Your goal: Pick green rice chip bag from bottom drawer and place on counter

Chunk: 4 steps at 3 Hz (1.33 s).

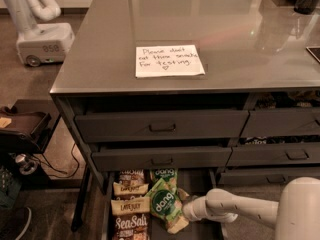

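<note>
The green rice chip bag (162, 206) lies tilted in the open bottom drawer (200, 183), its pale yellowish end (176, 226) towards the front. My white arm reaches in from the lower right. My gripper (186, 209) is down inside the drawer, right against the bag's right edge. The glossy grey counter (230, 29) is above, with a white handwritten note (169, 60) on it.
A darker-green "dang" bag (164, 174) lies behind the light one. Brown-and-cream Sea Salt bags (130, 219) fill the drawer's left side. Two upper drawers (162, 126) stand slightly open. Another white robot (42, 39) stands on the floor at the far left. A dark cart (22, 129) stands by the cabinet.
</note>
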Each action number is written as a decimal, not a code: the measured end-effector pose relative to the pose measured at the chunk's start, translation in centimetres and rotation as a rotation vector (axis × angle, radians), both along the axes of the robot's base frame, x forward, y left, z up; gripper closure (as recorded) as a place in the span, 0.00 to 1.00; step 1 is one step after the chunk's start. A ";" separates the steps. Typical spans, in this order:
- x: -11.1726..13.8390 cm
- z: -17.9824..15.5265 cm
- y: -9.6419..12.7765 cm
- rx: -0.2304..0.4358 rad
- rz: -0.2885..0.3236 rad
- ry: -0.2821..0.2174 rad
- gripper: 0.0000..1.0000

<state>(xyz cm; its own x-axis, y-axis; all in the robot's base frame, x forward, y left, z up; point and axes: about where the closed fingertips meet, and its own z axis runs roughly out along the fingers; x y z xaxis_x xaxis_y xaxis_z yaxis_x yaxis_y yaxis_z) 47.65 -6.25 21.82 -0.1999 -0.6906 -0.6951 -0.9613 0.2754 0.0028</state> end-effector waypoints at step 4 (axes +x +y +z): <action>1.2 -6.2 0.6 -0.030 -0.136 -0.025 0.00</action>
<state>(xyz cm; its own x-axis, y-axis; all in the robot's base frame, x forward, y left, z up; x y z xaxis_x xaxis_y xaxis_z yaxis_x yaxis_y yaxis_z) 48.85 -5.66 15.59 -0.2761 -0.6789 -0.6803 -0.9147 0.4030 -0.0310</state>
